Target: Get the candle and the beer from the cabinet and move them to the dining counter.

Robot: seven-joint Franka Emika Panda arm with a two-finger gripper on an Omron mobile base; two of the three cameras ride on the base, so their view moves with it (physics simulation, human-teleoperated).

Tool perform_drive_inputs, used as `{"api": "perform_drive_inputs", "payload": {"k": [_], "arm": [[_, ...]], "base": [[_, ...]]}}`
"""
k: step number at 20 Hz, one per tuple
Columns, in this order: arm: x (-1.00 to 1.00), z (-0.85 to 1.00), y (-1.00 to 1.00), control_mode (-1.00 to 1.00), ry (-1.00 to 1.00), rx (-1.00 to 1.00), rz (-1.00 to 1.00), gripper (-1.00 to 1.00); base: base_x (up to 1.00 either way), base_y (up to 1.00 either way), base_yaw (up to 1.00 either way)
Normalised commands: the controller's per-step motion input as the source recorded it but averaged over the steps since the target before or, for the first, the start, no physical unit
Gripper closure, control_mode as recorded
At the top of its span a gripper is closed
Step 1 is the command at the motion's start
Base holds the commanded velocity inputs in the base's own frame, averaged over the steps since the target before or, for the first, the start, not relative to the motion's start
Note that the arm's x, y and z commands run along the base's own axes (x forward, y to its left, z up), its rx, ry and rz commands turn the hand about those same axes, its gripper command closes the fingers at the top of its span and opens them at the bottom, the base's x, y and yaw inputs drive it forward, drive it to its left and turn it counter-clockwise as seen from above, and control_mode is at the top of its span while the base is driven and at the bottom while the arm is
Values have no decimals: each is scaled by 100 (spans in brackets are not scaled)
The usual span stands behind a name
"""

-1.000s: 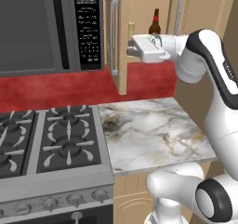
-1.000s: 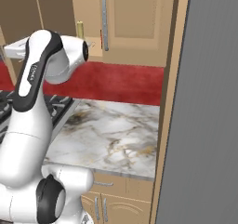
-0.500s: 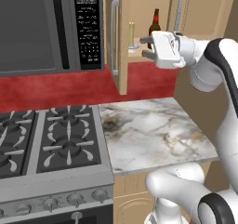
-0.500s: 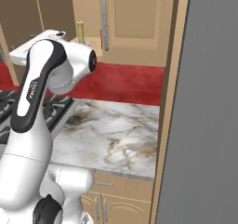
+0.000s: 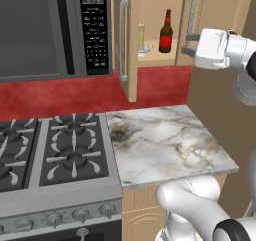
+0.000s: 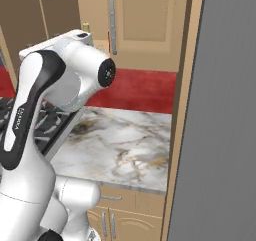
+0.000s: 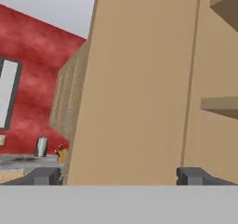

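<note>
The cabinet (image 5: 131,60) stands open, only the left panelled door swung out. On its lower shelf the candle (image 5: 141,37) stands upright in its silver holder, and the dark beer (image 5: 166,32) with a red label stands just to its right. My gripper (image 5: 186,44) is open and holds nothing. It hovers at shelf height right of the beer, close to the right door's bar handle (image 5: 192,12). In the hand view the fingertips (image 7: 45,175) stand wide apart before a tan cabinet door (image 7: 135,79), with shelf edges (image 7: 221,106) at the right.
A black microwave (image 5: 45,30) hangs left of the cabinet above a gas stove (image 5: 50,150). A short marble countertop (image 5: 165,140) lies below the cabinet, against a red backsplash (image 5: 75,92). A tall grey panel (image 6: 220,110) walls in the right side.
My hand has swung right, from in front of the cabinet opening to its right door. The candle and the beer now show unblocked on the shelf.
</note>
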Motion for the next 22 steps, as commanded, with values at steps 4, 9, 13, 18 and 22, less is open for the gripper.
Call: {"api": "perform_drive_inputs", "payload": {"k": [4,9,13,18,22], "arm": [[-16,29,-74,-100,11,0,-42,-100],[-18,13,-66,-100,10,0,-43,-100],[-3,0,-53,-100,3,0,-41,-100],[2,-9,-43,-100,0,0,-23,-100],[1,-19,-18,-100,0,0,-13,-100]], "base": [[0,0,0],[0,0,0],[0,0,0],[0,0,0],[0,0,0]]}}
